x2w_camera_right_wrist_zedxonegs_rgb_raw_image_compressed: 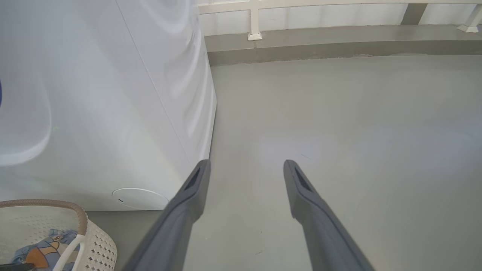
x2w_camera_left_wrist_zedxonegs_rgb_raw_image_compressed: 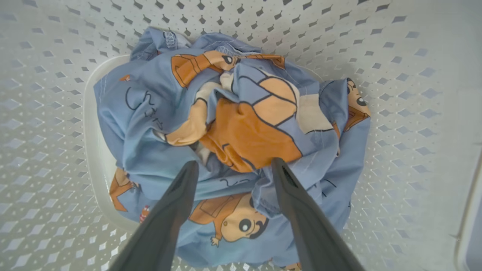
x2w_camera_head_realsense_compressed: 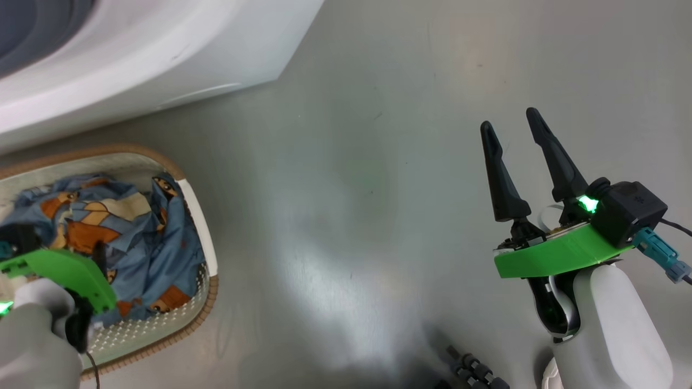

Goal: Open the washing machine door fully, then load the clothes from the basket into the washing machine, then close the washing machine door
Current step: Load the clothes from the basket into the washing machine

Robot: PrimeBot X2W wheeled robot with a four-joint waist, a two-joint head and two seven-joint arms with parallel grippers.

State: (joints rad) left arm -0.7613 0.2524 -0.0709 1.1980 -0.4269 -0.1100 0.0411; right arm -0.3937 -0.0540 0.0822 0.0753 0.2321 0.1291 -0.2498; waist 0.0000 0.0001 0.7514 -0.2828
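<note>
The cream perforated basket (x2w_camera_head_realsense_compressed: 203,216) with a brown rim stands on the floor at the lower left, below the white washing machine (x2w_camera_head_realsense_compressed: 162,48). Inside lie the crumpled light blue clothes (x2w_camera_left_wrist_zedxonegs_rgb_raw_image_compressed: 241,124) with orange cartoon prints. My left gripper (x2w_camera_left_wrist_zedxonegs_rgb_raw_image_compressed: 233,163) points down into the basket, open, its fingertips on either side of an orange fold of the pile. Whether they touch the cloth I cannot tell. My right gripper (x2w_camera_head_realsense_compressed: 513,129) hangs open over bare floor to the right, holding nothing. The washing machine door is partly in view.
The washing machine's front (x2w_camera_right_wrist_zedxonegs_rgb_raw_image_compressed: 94,113) has a round cap (x2w_camera_right_wrist_zedxonegs_rgb_raw_image_compressed: 139,197) low down, just above the basket (x2w_camera_right_wrist_zedxonegs_rgb_raw_image_compressed: 94,241). Grey floor (x2w_camera_right_wrist_zedxonegs_rgb_raw_image_compressed: 339,131) stretches to a low wall with a white railing (x2w_camera_right_wrist_zedxonegs_rgb_raw_image_compressed: 256,19). A dark ribbed part (x2w_camera_head_realsense_compressed: 476,373) sits at the bottom edge.
</note>
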